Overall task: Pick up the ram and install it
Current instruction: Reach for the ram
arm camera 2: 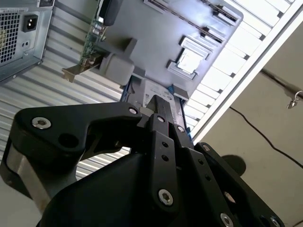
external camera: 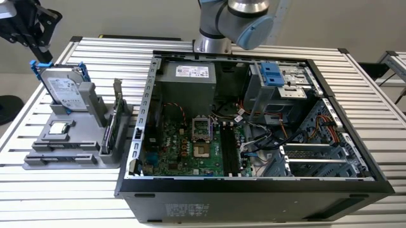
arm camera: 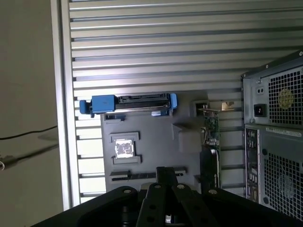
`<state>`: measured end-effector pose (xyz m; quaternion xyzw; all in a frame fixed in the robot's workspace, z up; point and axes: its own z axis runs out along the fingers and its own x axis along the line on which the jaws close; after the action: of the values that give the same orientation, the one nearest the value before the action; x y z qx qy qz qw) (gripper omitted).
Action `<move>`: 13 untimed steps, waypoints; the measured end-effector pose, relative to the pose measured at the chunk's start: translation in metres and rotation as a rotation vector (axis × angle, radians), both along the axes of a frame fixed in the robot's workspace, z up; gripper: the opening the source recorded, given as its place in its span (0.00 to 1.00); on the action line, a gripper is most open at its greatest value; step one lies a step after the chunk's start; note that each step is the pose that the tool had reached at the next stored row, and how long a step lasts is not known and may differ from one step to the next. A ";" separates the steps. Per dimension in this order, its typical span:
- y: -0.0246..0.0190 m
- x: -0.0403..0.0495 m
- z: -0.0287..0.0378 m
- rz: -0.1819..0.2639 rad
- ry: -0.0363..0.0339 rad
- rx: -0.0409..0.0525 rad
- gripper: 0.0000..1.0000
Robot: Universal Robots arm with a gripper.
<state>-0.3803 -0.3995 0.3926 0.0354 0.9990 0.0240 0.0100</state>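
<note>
My black gripper (external camera: 38,42) hangs in the air at the exterior view's far left, above the back of a grey parts fixture (external camera: 38,164). Its fingers (arm camera 2: 158,106) meet at the tips with nothing between them. The ram (arm camera: 132,176) appears as a thin dark strip set on edge in a slot at the fixture's front end, also seen in the exterior view (external camera: 60,154). In the first wrist view my fingertip (arm camera: 165,172) lies just beside that strip, well above it. Black memory slots (external camera: 229,147) run along the motherboard inside the open computer case (external camera: 254,187).
On the fixture stand a hard drive in a blue bracket (external camera: 62,90), a small square silver chip (external camera: 59,127) and an upright card with a metal bracket (external camera: 114,118). The case holds a power supply (external camera: 190,85), a drive cage (external camera: 279,80) and loose cables. The slatted table ends just left of the fixture.
</note>
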 end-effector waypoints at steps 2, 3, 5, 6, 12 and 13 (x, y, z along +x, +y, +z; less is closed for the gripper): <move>-0.0001 -0.0028 0.0000 0.000 -0.0001 0.0000 0.00; -0.0001 -0.0042 0.0000 0.000 -0.0001 0.0001 0.00; -0.0002 -0.0069 0.0000 0.000 -0.0001 0.0000 0.00; -0.0002 -0.0080 0.0000 0.000 -0.0001 0.0000 0.00; -0.0003 -0.0098 0.0000 0.000 0.0000 0.0000 0.00; -0.0004 -0.0099 0.0000 0.000 0.0000 0.0000 0.00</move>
<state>-0.3903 -0.3999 0.3926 0.0354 0.9990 0.0240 0.0100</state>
